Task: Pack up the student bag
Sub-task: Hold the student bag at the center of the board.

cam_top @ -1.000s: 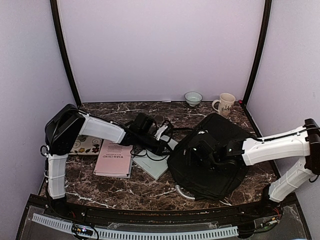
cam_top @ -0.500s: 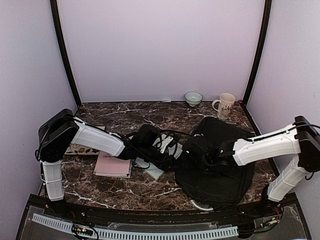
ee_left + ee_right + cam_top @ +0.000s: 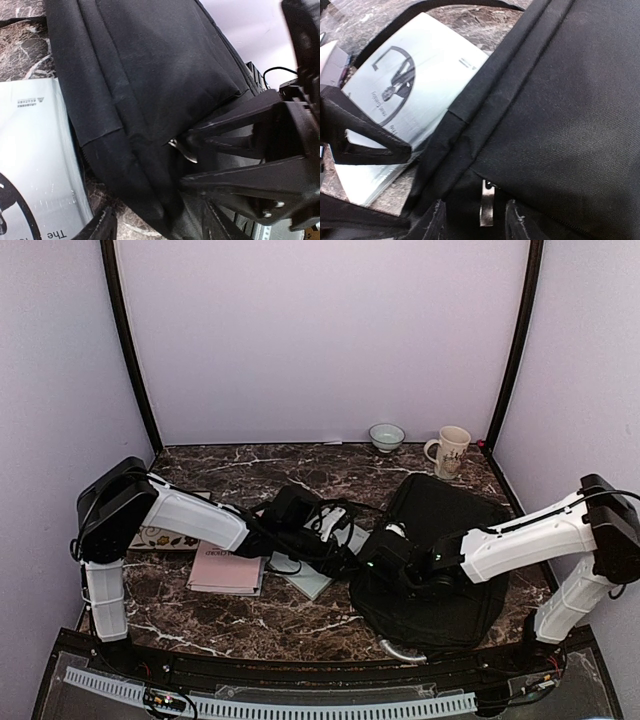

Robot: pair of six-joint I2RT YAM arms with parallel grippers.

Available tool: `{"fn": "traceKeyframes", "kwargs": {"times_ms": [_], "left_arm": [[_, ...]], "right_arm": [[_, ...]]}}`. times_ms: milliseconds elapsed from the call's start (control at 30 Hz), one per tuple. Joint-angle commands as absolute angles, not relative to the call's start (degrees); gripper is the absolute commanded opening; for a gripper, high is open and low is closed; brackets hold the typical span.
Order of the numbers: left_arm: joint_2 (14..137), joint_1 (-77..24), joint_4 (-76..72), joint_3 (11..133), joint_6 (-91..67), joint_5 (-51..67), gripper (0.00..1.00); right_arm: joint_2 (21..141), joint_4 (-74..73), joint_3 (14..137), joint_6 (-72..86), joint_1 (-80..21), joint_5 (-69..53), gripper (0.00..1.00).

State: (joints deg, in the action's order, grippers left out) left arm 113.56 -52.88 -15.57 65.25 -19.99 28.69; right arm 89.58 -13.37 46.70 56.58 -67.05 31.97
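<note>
At the seam of the student bag (image 3: 445,515), about 4 o'clock on the table, my right gripper (image 3: 475,220) is standing part-open. Its fingers are flanking the metal zipper pull (image 3: 486,204) without touching it. My left gripper (image 3: 157,225) is hovering at 9 o'clock from it, jaws apart, holding nothing. The bag is lying flat, black, soft and woven, its edge along a glossy white book (image 3: 415,100). Dark veined marble (image 3: 250,465) is carrying a bowl (image 3: 387,436) and mug (image 3: 449,450) at 1 o'clock, before lilac walls (image 3: 320,330).
</note>
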Motion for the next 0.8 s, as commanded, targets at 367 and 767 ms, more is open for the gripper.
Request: {"fn": "traceKeyframes", "kwargs": {"times_ms": [367, 767], "left_arm": [[114.45, -52.99, -18.43, 64.22, -20.61, 32.94, 0.55], [117.0, -54.34, -16.51, 66.32, -20.27, 30.3, 0.59]], "right_arm": [[93.25, -13.01, 46.38, 58.1, -67.25, 34.07, 0.24], [93.97, -12.43, 46.52, 57.57, -67.0, 33.97, 0.0]]}}
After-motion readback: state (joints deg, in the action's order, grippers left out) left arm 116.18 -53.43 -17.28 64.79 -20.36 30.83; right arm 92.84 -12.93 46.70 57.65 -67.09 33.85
